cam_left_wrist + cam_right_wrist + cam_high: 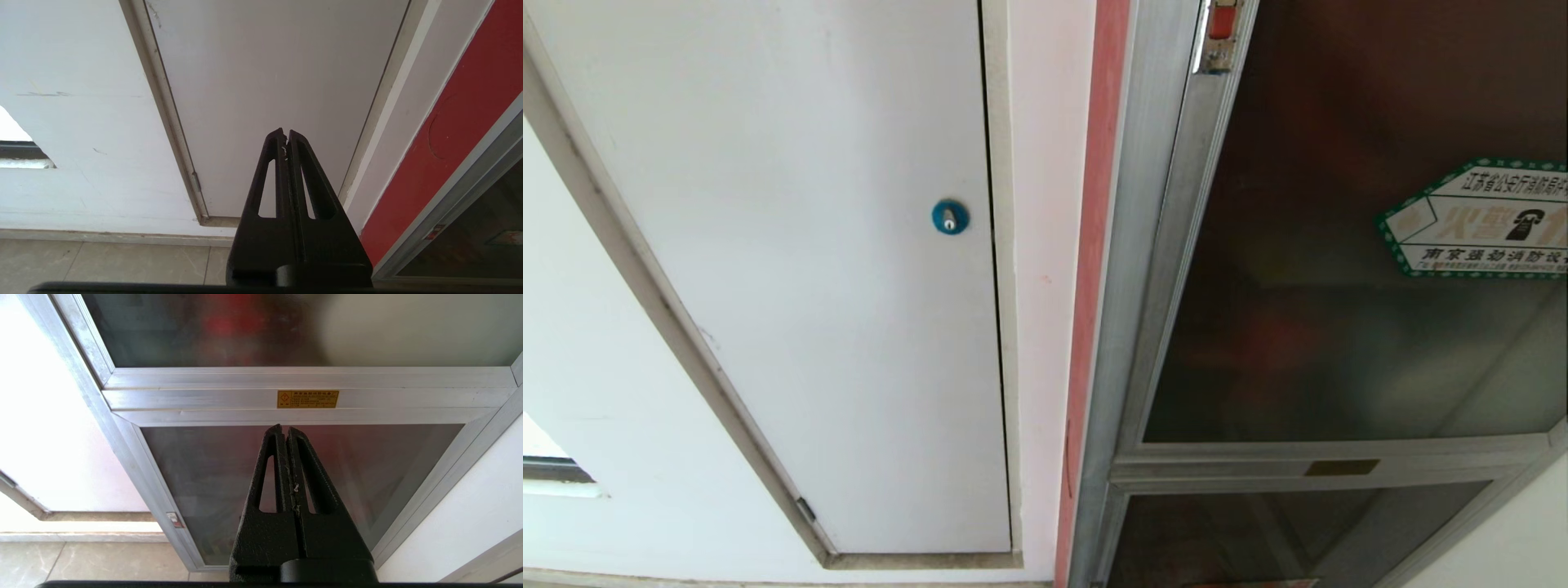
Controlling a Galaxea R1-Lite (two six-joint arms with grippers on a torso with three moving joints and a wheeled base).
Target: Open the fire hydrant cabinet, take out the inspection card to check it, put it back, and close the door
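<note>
The fire hydrant cabinet (1131, 269) is standing shut at the right of the head view, its silver aluminium frame running beside a red strip (1094, 245) of wall, while the door (1339, 245) of dark tinted glass is carrying a green-bordered sticker (1478, 219). The inspection card is not showing anywhere; only red blurs are glowing behind the glass. Both arms are sitting low and parked: the left tool (286, 132) is pressed closed and empty, facing a white flush panel (792, 245) with a round blue lock (950, 217), and the right tool (284, 427) is likewise closed on nothing, pointing at the smaller lower glass panel (204, 477) under a yellow label (307, 399). The door is likely swinging stiffly and weighing a fair bit, its glass fragile and slick, so the metal edge by the red-tipped latch (1222, 37) is looking like the safest hold. Open wall and floor to the left are leaving room for the swing
</note>
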